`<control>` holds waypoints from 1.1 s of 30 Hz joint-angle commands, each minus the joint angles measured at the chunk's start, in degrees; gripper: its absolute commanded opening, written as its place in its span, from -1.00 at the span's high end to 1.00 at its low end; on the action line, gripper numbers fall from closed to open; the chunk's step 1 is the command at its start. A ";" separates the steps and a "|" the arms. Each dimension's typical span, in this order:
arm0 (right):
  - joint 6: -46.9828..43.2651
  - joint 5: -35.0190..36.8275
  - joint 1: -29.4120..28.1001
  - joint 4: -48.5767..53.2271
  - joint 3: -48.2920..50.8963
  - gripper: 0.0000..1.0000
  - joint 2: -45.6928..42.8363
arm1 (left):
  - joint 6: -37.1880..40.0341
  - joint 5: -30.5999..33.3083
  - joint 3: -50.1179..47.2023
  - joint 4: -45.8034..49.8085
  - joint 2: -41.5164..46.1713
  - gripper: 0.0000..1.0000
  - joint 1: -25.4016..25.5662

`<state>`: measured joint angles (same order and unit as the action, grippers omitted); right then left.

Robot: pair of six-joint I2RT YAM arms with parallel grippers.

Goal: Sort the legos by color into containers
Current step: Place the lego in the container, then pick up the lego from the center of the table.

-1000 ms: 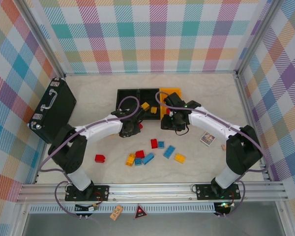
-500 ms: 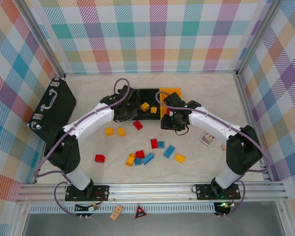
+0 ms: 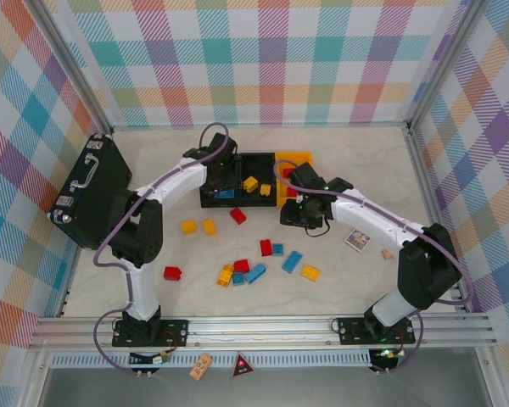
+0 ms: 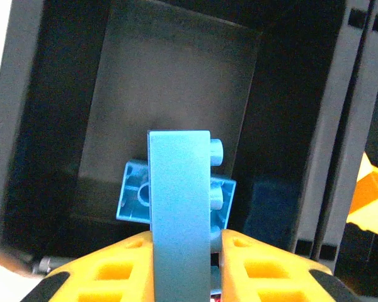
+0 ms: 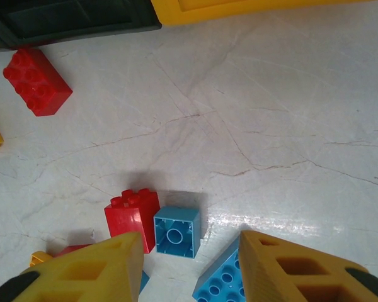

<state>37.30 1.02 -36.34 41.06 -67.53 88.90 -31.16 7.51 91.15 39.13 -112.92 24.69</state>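
Sorting progress: partly done, and by my estimate under half, since about a dozen legos lie loose on the table.
Left claw: clenched on a long blue brick, held on end over the left black bin.
Left black bin, contents: a second blue brick lies on the floor, below the held one.
Middle black bin: two yellow pieces inside.
Yellow bin: red shows inside; I cannot tell how many.
Right claw: released, jaws partly open, above the table near a small blue brick that touches a red brick.
Remaining: loose yellow pair, lone red piece, mixed cluster of red, blue and yellow.
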 commanded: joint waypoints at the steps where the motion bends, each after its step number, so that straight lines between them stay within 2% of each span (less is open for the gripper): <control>1: 1.12 -0.29 -0.20 -0.72 0.64 0.13 -1.37 | 1.58 -1.32 3.66 1.93 -2.12 0.46 -0.86; 3: 1.26 -0.31 -0.19 -0.76 0.73 0.12 -1.50 | 2.00 -1.14 4.75 2.01 -2.96 0.38 -1.00; 5: 1.15 -0.31 -0.23 -0.72 0.73 0.12 -1.50 | 2.21 -0.93 5.66 2.63 -3.48 0.19 -0.96; 9: 1.09 -0.16 -0.23 -0.54 0.80 0.12 -1.38 | 1.68 -0.95 4.82 2.43 -2.17 0.05 -1.02; 21: -1.13 -1.96 -0.96 -0.72 -0.86 0.10 1.03 | 0.32 -5.22 -6.12 -0.70 9.64 0.00 0.59; 27: -3.18 -2.26 -4.00 0.14 -3.41 0.07 4.48 | -1.49 -9.35 -17.84 -4.73 19.35 -0.02 2.18; 30: -3.26 -2.52 -5.60 0.45 -4.71 0.04 6.90 | -3.98 -13.53 -25.62 -7.94 24.28 -0.03 2.51; 33: -3.51 -2.86 -7.40 0.93 -6.41 -0.01 9.46 | -6.17 -14.27 -32.57 -9.05 29.41 -0.03 3.05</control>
<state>35.05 -0.95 -42.44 40.80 -71.70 96.60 -34.17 -3.62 62.94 31.92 -87.39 27.07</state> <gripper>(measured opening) 0.499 0.515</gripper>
